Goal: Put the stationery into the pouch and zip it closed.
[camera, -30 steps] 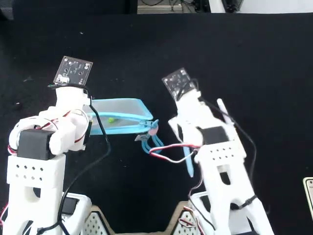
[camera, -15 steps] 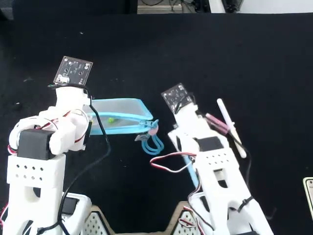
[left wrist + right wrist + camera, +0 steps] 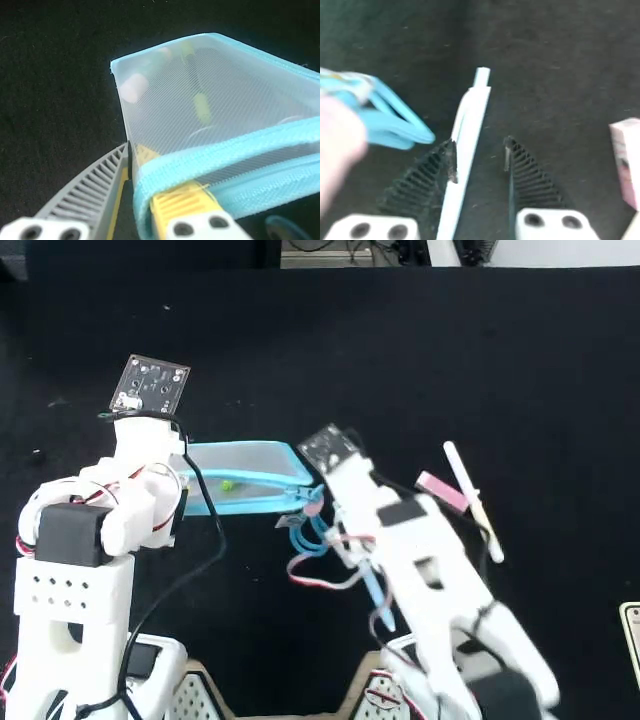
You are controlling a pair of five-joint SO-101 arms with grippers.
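Swinging toward the pouch point(image 3: 245, 475) since before, your right arm point(image 3: 400, 540): right jaws wide, straddling blue pen point(image 3: 470, 120); left jaws clamp pouch edge.

Right arm point(image 3: 400, 530) swung toward pouch point(image 3: 245, 478), wrist brought near zipper end; pink eraser point(image 3: 440, 490) and white pen point(image 3: 470, 502) uncovered.

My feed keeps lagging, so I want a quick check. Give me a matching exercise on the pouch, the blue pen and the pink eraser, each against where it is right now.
Things:
1. pouch
2. blue pen
3. pink eraser

Places:
a. free on the table, beside the white pen
b. between the open fingers of the right gripper
c. clamped at one end by the left gripper

Pairs: 1-c, 2-b, 3-a.
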